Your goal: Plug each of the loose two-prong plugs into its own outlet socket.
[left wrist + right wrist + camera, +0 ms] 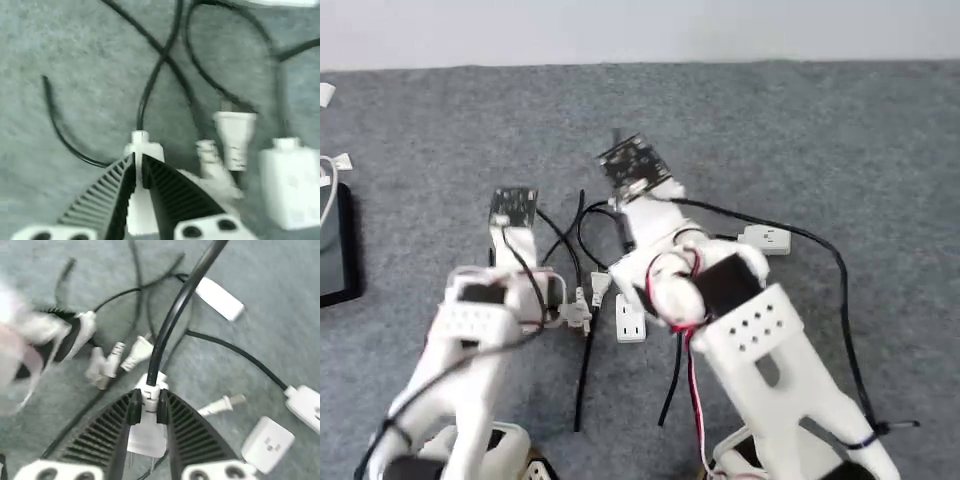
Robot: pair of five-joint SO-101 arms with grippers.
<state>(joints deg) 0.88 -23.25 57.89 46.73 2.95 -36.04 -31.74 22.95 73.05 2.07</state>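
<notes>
- The right gripper [148,399] is clamped tight on a white plug [147,437]. The plug's long axis runs along the jaws, with its prongs toward the wrist and its black cord [175,315] leaving past the tips.
- The cube socket [267,442] sits near that gripper, off to its side, slotted face up. The prongs point away from it, so I judge the plug needs turning first.
- The left gripper [138,162], also near the cube socket, is closed empty over a second plug [145,147], cord end outward and prongs hidden.
- A loose plug [222,402] lies just beside the cube socket, its prongs aimed toward a second socket [305,405].
</notes>
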